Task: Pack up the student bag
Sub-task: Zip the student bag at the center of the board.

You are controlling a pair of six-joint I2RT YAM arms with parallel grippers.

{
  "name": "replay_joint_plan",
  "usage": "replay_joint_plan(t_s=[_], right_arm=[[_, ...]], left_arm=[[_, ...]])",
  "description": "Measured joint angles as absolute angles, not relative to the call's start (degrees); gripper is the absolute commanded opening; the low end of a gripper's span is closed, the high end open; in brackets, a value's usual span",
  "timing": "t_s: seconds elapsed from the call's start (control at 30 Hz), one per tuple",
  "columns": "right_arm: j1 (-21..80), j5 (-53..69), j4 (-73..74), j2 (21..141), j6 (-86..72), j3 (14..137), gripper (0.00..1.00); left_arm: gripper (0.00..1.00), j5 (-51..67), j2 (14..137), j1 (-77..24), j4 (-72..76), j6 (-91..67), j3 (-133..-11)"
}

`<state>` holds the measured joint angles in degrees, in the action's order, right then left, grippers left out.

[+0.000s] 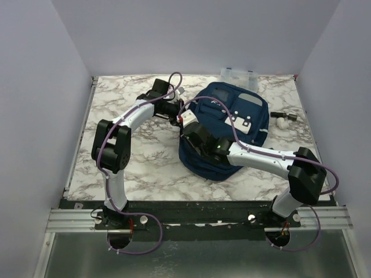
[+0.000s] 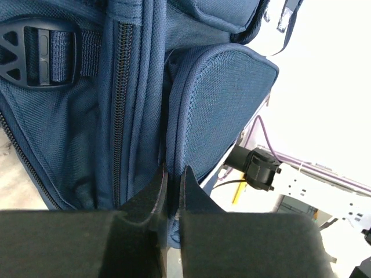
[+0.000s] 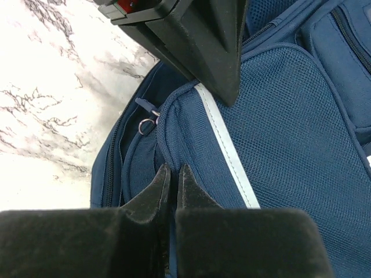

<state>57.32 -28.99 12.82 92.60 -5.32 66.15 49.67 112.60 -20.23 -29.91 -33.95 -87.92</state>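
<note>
Top external view is showing the bag (image 1: 249,116) lying on the table (image 1: 145,165). Left claw (image 2: 172,174) is pinching a pocket seam; right claw (image 3: 173,174) is clamping fabric beside the zipper pull (image 3: 146,117). Opening the bag appears to be the step in hand; the next move is calling for pulling the edges apart steadily.

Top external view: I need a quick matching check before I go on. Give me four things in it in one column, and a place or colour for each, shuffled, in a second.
Column one:
1. student bag
2. clear plastic box
3. small dark and white object
4. table

Column two:
a. white marble pattern with grey veins
b. at the far edge, behind the bag
c. navy blue, in the middle
d. right of the bag, near the table's right edge

Pairs: 1-c; 2-b; 3-d; 4-a
</note>
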Motion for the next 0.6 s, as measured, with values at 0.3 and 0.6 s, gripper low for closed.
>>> replay_joint_plan(t_s=[0.3, 0.6], right_arm=[[54.46, -25.78, 9.87, 89.91, -8.47, 62.15, 0.01], [46.74, -9.39, 9.72, 84.95, -10.7, 60.34, 0.01]], left_arm=[[0.55, 51.03, 103.92, -17.34, -31.44, -26.37, -83.07], [0.6, 49.89, 85.3, -12.84, -25.93, -12.71, -73.63]])
